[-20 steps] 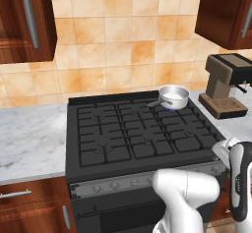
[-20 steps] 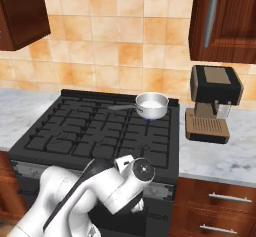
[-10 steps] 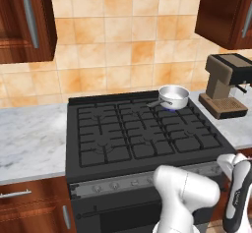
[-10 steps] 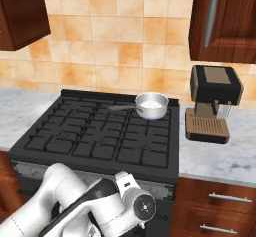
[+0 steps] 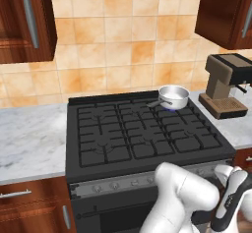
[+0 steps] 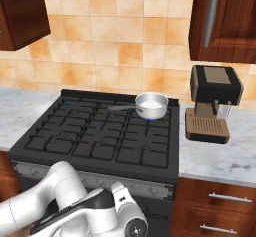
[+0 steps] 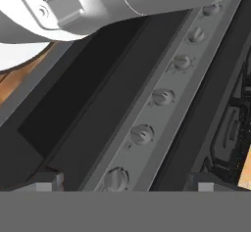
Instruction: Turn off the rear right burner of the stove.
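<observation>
The wide black gas stove (image 5: 142,133) with cast-iron grates sits between two grey marbled worktop runs. Its rear right burner (image 6: 149,115), a small round black head under grate prongs at the stove's back right corner, shows a faint blue glow beneath a small round polished-steel saucepan (image 6: 152,105) resting on it.

What the coming move turns on is the flat grey front strip of small round knobs (image 7: 162,97) along the stove's front edge. In the hand view this strip runs as a long diagonal band from lower left to upper right, six ridged metallic knobs in a row along it, with the dark glossy oven door (image 7: 98,104) to one side and the grates to the other. The two-finger gripper (image 7: 125,181) hangs low in front of the stove near its front right corner, jaws spread wide and empty, its small dark tips flanking the nearest knob, apart from it. Which knob governs the rear right burner cannot be told; my guess is one near the strip's right end.
</observation>
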You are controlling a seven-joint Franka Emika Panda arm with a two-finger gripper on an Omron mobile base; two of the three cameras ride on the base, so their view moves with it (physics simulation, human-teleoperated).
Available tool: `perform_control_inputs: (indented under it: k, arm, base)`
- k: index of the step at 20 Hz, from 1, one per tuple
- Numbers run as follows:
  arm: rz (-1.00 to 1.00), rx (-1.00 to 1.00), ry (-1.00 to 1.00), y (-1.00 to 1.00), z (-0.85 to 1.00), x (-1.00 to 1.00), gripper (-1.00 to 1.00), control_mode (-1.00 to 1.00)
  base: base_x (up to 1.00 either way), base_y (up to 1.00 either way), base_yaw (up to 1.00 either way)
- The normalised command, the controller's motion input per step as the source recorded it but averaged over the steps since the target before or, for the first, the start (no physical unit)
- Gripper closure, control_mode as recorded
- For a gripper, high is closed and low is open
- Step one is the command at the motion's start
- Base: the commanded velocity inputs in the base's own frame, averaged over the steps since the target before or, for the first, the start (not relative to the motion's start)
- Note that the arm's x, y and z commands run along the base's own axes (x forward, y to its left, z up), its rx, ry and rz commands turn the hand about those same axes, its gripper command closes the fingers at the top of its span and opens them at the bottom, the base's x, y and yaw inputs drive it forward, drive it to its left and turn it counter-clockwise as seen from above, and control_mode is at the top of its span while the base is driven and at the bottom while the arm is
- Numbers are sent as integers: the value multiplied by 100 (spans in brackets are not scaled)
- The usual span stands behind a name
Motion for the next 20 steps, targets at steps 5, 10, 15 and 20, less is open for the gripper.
perform_control_inputs:
  k: [5,10,15,20]
  arm:
    - [0,0,-5,0,-18,0,-100,-100]
    - [0,0,0,0,-11,3,-100,-100]
    - [1,4,-1,-19,0,1,-100,-100]
    - [3,11,-1,-24,0,6,-100,-100]
  base:
    - [0,0,0]
    - [0,0,0]
    - [0,0,0]
    - [0,0,0]
